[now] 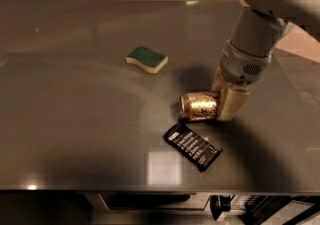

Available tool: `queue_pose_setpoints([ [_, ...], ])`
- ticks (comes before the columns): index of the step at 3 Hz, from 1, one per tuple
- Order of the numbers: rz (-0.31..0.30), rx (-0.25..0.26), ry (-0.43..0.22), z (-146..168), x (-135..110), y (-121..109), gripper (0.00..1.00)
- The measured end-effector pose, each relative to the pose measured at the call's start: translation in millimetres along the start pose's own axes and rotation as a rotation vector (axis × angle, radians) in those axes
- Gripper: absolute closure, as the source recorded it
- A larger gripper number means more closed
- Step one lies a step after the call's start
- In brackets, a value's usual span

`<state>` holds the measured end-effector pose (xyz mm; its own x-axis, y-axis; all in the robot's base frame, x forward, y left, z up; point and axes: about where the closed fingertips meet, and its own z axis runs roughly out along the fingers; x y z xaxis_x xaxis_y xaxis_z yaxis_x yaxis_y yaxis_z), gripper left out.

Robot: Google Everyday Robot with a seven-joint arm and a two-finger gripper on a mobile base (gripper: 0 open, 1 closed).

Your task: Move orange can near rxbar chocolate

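Fingers (233, 103) opening at right end of orange can (199, 106), 1 pad in front, 1 behind. Gripper (224, 99) low over table (75, 119), right of centre, arm (256, 34) rising to upper right. Can lying on side, silver end facing left. Rxbar chocolate (192, 146) flat just below can, nearly touching. Green-and-yellow sponge (146, 58) well apart, upper left.

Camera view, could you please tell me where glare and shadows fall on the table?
In the camera view, a pale square glare sits on the table beside the rxbar chocolate; the gripper, opening at the orange can, casts soft shadows around itself.
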<state>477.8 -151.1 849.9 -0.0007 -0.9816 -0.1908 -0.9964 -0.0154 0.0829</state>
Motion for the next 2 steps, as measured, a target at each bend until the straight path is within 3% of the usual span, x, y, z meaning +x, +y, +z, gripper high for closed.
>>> queue_pose_setpoints([
  [1, 0.007, -0.009, -0.001, 6.0, 1.2, 5.7, 0.14],
  [2, 0.02, -0.003, -0.009, 7.5, 2.1, 5.8, 0.0],
])
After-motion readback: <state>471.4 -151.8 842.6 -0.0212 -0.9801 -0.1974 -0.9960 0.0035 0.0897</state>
